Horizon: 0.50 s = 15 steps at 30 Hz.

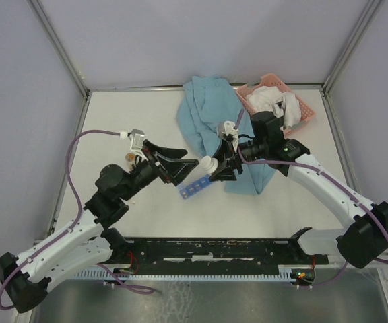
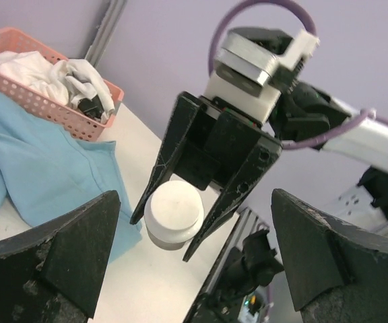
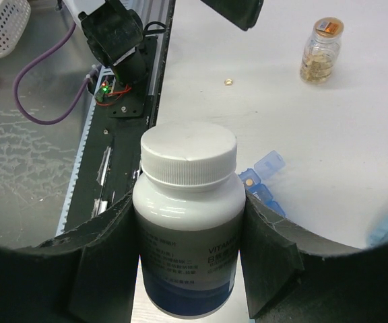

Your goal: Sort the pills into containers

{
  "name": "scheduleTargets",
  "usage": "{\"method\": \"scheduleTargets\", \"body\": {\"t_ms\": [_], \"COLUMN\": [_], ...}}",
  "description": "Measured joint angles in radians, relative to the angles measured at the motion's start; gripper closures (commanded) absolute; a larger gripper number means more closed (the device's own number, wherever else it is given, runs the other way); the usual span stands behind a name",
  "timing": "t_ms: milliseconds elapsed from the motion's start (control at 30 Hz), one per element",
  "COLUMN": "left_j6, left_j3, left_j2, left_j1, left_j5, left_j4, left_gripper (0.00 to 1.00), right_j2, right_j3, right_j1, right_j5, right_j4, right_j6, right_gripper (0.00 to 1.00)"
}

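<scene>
the right gripper is clenched around a white bottle whose cap is on, just beside the blue organiser strip. the left gripper is spread wide, facing the cap without touching it. one pill seems to sit in an open compartment, and a loose pill lies on the table. sorting looks barely begun: the bottle wants opening and most compartments want filling.

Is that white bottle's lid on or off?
On. The white lid sits closed atop the bottle gripped by the right hand.
</scene>
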Motion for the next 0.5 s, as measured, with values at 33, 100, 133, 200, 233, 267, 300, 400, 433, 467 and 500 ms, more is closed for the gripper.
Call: {"method": "scheduleTargets", "body": {"t_ms": [33, 100, 133, 200, 233, 267, 300, 400, 433, 467, 500], "left_j6": [-0.033, -0.085, -0.114, -0.155, -0.171, -0.193, -0.202, -0.24, -0.25, -0.259, -0.266], "left_j3": [-0.003, -0.003, 0.002, 0.023, 0.043, 0.075, 0.094, 0.181, 0.205, 0.229, 0.247], "left_j2": [-0.005, -0.006, -0.004, 0.01, 0.025, 0.047, 0.062, 0.124, 0.144, 0.164, 0.182], "left_j1": [0.0, -0.005, -0.015, -0.051, -0.081, -0.126, -0.15, -0.235, -0.251, -0.262, -0.27], "left_j5": [-0.023, -0.071, -0.111, -0.193, -0.255, -0.327, -0.361, -0.499, -0.531, -0.562, -0.586], "left_j4": [-0.002, -0.009, -0.028, -0.084, -0.122, -0.172, -0.199, -0.304, -0.327, -0.347, -0.362], "left_gripper": [0.01, 0.01, 0.01, 0.01, 0.01, 0.01, 0.01, 0.0, 0.0, 0.03, 0.05], "right_j2": [-0.001, -0.003, -0.003, -0.004, -0.004, -0.004, -0.004, -0.004, -0.004, -0.004, -0.004], "right_j3": [0.0, 0.0, 0.0, 0.0, 0.0, 0.0, 0.0, 0.0, 0.0, 0.0, 0.0], "right_j1": [0.0, 0.0, 0.0, 0.0, 0.0, 0.0, 0.0, 0.0, 0.0, 0.0, 0.0], "right_j5": [0.006, 0.015, 0.02, 0.029, 0.032, 0.034, 0.037, 0.043, 0.045, 0.048, 0.051], "right_j4": [-0.003, -0.009, -0.013, -0.018, -0.021, -0.023, -0.025, -0.03, -0.032, -0.033, -0.034], "right_j6": [-0.006, -0.016, -0.021, -0.031, -0.034, -0.037, -0.039, -0.046, -0.048, -0.051, -0.052], "right_gripper": [0.91, 0.91, 0.91, 0.91, 0.91, 0.91, 0.91, 0.91, 0.91, 0.91, 0.91]}}
